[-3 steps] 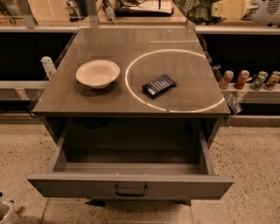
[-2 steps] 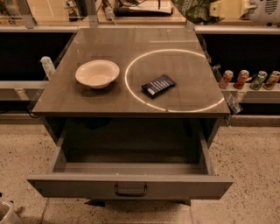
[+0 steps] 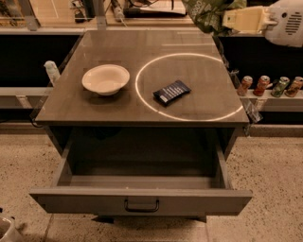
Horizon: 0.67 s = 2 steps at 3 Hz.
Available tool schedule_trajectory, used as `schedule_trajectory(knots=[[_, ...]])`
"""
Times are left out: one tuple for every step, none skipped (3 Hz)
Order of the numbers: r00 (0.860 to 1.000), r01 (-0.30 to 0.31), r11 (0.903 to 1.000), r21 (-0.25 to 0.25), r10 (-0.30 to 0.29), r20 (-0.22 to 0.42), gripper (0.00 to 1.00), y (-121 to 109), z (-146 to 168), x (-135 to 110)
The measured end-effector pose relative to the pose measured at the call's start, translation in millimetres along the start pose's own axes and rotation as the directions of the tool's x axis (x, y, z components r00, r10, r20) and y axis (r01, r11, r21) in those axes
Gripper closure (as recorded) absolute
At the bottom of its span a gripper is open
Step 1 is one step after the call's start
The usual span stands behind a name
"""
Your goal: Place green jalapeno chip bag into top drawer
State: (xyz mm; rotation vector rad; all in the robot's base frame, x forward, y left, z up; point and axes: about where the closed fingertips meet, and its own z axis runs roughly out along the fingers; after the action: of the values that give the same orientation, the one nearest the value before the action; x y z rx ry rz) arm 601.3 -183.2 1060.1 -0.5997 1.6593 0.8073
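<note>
The green jalapeno chip bag [image 3: 204,13] hangs at the top edge of the view, above the back right corner of the cabinet top. My gripper [image 3: 228,20], with cream fingers on a white arm [image 3: 286,21], reaches in from the top right and is shut on the bag's right side. The bag's upper part is cut off by the frame. The top drawer [image 3: 142,200] is pulled wide open at the front of the cabinet. Its grey inside shows nothing in it, and its dark bar handle [image 3: 141,206] sits at the centre of the front panel.
On the grey cabinet top [image 3: 118,113] stand a white bowl [image 3: 105,79] at the left and a small dark-blue flat packet [image 3: 171,91] inside a bright ring of light. Several drink cans [image 3: 270,86] line a shelf at the right. The floor is speckled.
</note>
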Motion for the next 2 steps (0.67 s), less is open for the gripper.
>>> schedule_trajectory(knots=[[0.985, -0.106, 0.9943, 0.015, 0.103, 0.141, 1.0, 29.7, -11.4, 2.5], [0.974, -0.158, 0.9862, 0.05, 0.147, 0.174, 1.0, 35.8, -16.0, 14.7]])
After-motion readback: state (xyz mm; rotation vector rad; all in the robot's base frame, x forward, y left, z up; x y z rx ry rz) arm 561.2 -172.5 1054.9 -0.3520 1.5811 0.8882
